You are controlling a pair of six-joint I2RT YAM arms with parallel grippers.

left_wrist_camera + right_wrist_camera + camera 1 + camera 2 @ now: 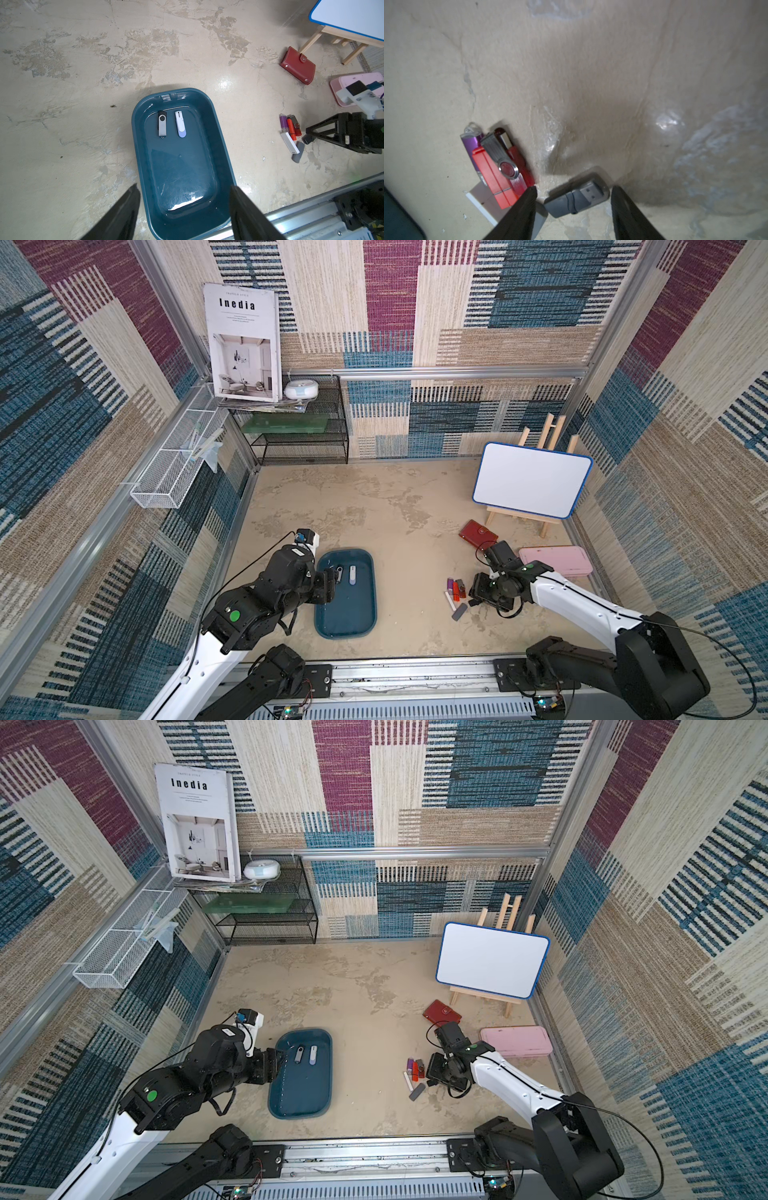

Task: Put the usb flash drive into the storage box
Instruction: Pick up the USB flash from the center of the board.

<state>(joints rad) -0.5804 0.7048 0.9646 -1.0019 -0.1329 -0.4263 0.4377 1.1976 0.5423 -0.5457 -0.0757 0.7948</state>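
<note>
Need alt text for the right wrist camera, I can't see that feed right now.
A grey USB flash drive, connector bare, lies on the beige table between the fingers of the open right claw, not yet gripped. Beside it sits a huddle of red, orange, purple and white drives.

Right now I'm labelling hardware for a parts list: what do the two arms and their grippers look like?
Both arms share a build: black joint housings and white links. The left arm bears a round green dot; the right arm shows a smaller green spot. Thin black cables loop alongside. The left gripper and right gripper have black tapered fingers.
</note>
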